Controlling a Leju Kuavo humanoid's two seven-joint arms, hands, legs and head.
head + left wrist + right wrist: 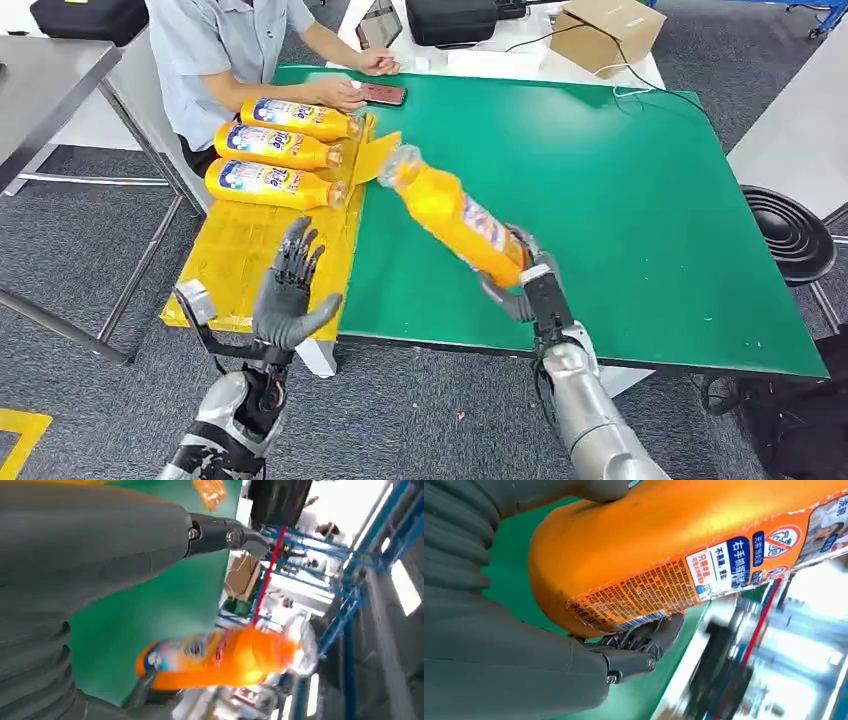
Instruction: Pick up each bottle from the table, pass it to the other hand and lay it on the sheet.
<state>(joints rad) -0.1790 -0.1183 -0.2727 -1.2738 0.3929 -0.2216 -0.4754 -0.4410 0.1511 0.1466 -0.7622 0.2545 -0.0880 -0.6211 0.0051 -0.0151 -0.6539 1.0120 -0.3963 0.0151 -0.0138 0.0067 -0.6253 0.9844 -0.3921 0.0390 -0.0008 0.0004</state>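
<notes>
- we find the right hand [522, 282] clamped round the base of an orange bottle [455, 218], lifted clear above the near edge of the green table [620, 200].
- the bottle's long axis runs up and away from that hand, its cap end tilted toward the yellow sheet [240, 255] at the table's left edge.
- the left hand [290, 300] stands empty, fingers apart, over the sheet's near edge, beside the bottle but not touching it.
- we judge the handover pending: the cap end is the nearer part to the left hand.
- three bottles [275, 150] already lie at the sheet's far end, beside a seated person [230, 45].
</notes>
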